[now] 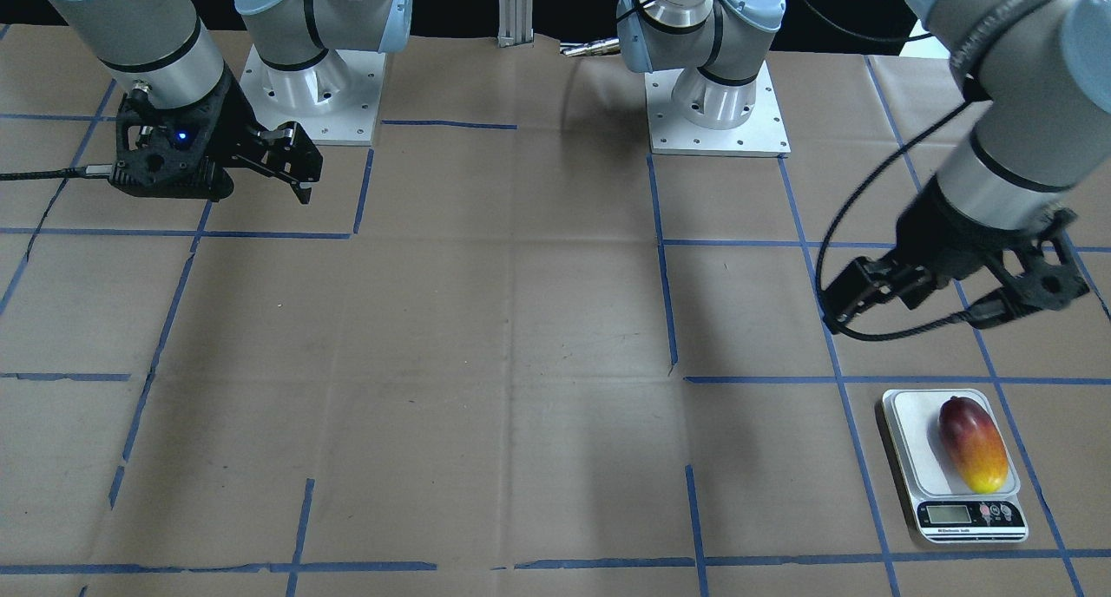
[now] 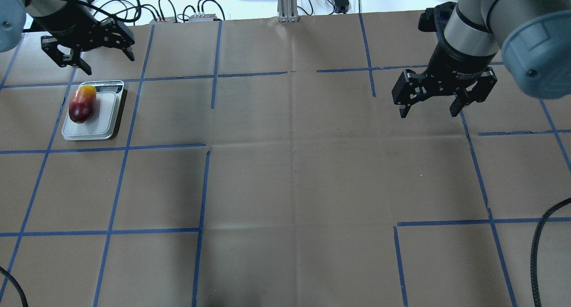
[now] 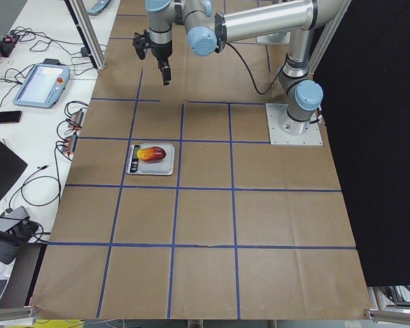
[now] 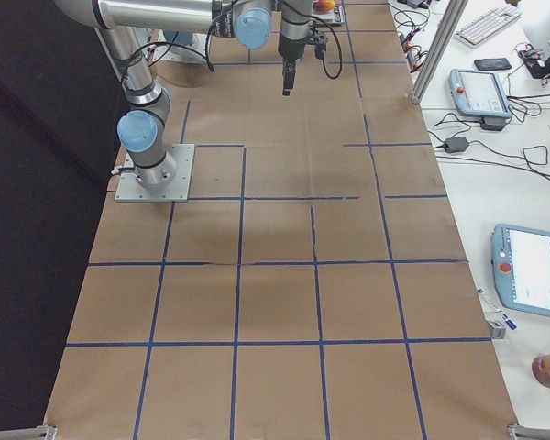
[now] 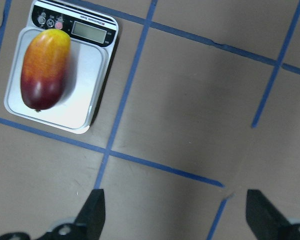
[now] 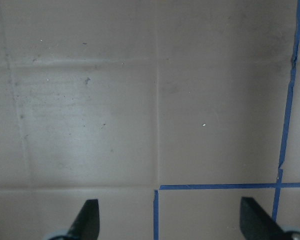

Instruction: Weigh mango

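The mango (image 1: 974,445), dark red at one end and yellow at the other, lies lengthwise on the white plate of a small digital scale (image 1: 911,441). It sits off to one side of the plate, yellow end toward the display. It also shows in the overhead view (image 2: 81,104) and the left wrist view (image 5: 45,67), on the scale (image 5: 87,75). My left gripper (image 2: 108,64) hangs open and empty above the table, beyond the scale and clear of it. My right gripper (image 2: 427,113) is open and empty over bare paper on the other side.
Brown paper with a blue tape grid covers the table (image 2: 290,173). The two arm bases (image 1: 312,94) (image 1: 716,111) stand at the robot's edge. A black cable (image 1: 868,198) loops beside my left wrist. Tablets and cables lie on a side bench (image 4: 481,92).
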